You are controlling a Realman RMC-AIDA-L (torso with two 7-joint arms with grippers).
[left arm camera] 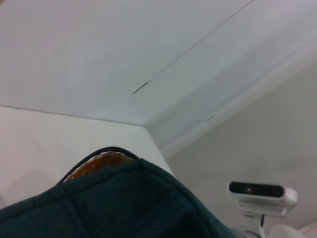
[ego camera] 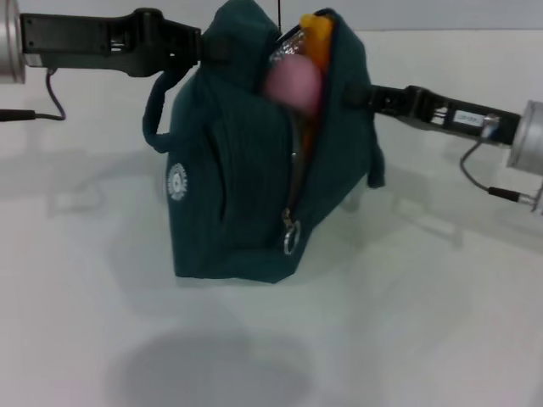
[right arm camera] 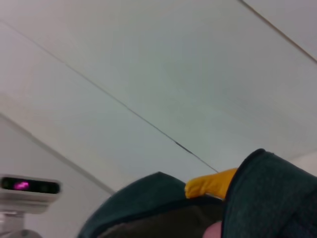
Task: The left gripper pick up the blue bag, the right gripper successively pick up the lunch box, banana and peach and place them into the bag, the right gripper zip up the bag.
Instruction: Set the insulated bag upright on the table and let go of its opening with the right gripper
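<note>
Blue bag [ego camera: 229, 170]: matt woven cloth, ribbed weave; shiny metal ring pull [ego camera: 291, 240]; printed white logo [ego camera: 176, 181].
Peach [ego camera: 293, 83]: smooth, matt pink skin.
Banana [ego camera: 318, 34]: smooth yellow-orange peel.
Table [ego camera: 424, 322]: smooth white, faint sheen.

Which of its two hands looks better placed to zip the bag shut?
Probably the right hand: the left hand is holding up the blue bag, and the zipper pull hangs on the right-facing opening.

head cam is looking down from the front; both wrist cams are pressing close, tilting upward, sharing the blue bag [ego camera: 254, 170] rim.
</note>
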